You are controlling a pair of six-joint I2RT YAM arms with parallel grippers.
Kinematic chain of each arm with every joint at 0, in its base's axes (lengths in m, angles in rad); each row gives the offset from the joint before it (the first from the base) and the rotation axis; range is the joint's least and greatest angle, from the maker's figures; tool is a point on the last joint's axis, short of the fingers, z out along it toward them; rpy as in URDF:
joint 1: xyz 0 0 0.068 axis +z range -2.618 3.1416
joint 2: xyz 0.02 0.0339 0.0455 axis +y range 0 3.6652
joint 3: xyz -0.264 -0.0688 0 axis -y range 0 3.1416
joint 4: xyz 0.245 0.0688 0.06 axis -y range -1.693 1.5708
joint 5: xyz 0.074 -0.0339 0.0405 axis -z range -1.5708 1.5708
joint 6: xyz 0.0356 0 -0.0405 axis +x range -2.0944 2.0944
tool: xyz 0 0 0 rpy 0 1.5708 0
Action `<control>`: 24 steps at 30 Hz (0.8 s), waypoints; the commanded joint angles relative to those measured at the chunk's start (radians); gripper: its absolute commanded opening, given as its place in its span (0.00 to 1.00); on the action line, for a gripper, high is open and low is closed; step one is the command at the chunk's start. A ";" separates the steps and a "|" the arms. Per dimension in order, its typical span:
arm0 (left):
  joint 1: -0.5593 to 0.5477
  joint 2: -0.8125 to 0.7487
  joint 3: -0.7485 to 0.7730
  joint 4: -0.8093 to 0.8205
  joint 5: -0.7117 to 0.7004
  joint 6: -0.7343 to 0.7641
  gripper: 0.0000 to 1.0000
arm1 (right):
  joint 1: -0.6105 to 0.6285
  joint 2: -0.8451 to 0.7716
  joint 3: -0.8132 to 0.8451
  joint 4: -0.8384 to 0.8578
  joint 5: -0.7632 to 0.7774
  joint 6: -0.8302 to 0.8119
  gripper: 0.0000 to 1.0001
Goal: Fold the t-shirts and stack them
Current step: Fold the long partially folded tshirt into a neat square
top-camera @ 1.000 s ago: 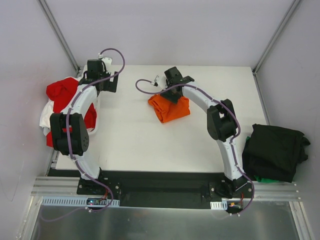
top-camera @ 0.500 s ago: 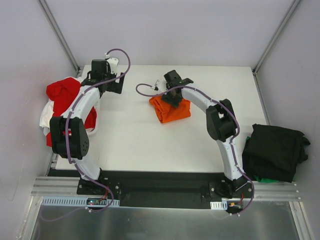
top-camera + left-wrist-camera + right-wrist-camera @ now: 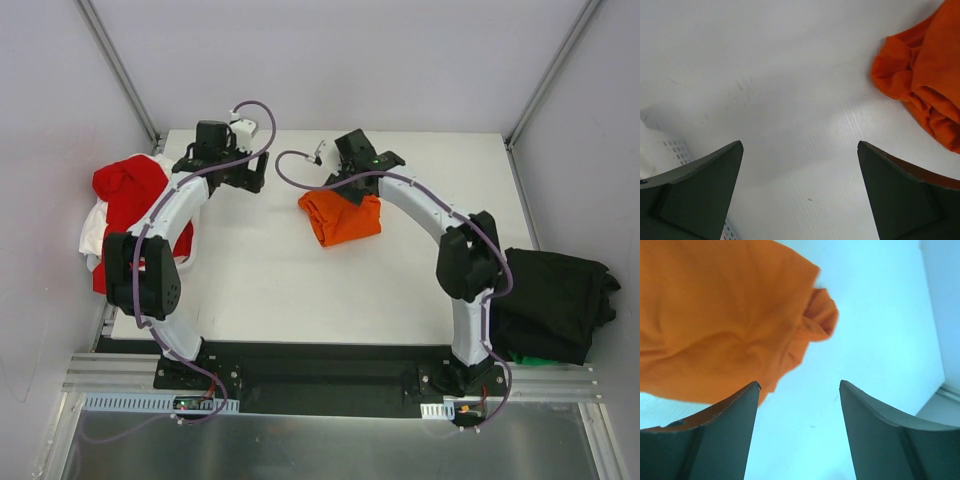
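Left wrist view shows the left end effector (image 3: 799, 150) spread wide, its two dark fingers far apart with only bare white tabletop (image 3: 790, 75) between them. It holds nothing and touches nothing. The orange t-shirt (image 3: 927, 85) lies crumpled ahead of it and off to the side of its right finger, apart from the finger.

Right wrist view shows the right end effector (image 3: 800, 385) also open, moderately wide, with nothing between its fingers but tabletop. The orange cloth fills the area ahead of its left finger, and a bunched corner reaches toward the gap. Whether the finger touches the cloth cannot be told.

From the top external view, the right end effector hangs over the far edge of the orange t-shirt, and the left one is off to the left of that shirt, with bare tabletop between them. A red t-shirt (image 3: 125, 185) and a white one (image 3: 93, 232) lie heaped well behind the left end effector, at the tabletop's left edge. A black t-shirt (image 3: 550, 300) sits well apart from the right end effector, at the right edge.
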 commanded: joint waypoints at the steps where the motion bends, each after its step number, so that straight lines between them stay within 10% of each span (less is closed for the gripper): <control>1: -0.073 0.000 0.025 0.001 0.069 -0.005 0.99 | -0.026 -0.160 -0.072 0.031 0.053 0.100 0.70; 8: -0.202 0.092 0.089 -0.021 -0.003 0.008 0.99 | -0.135 -0.204 -0.132 -0.039 -0.161 0.252 0.93; 16: -0.295 0.153 0.156 -0.058 0.022 0.015 1.00 | -0.332 -0.120 -0.075 -0.156 -0.722 0.450 0.97; 24: -0.334 0.225 0.170 -0.056 -0.009 0.035 0.99 | -0.402 0.053 -0.009 -0.165 -0.933 0.539 0.97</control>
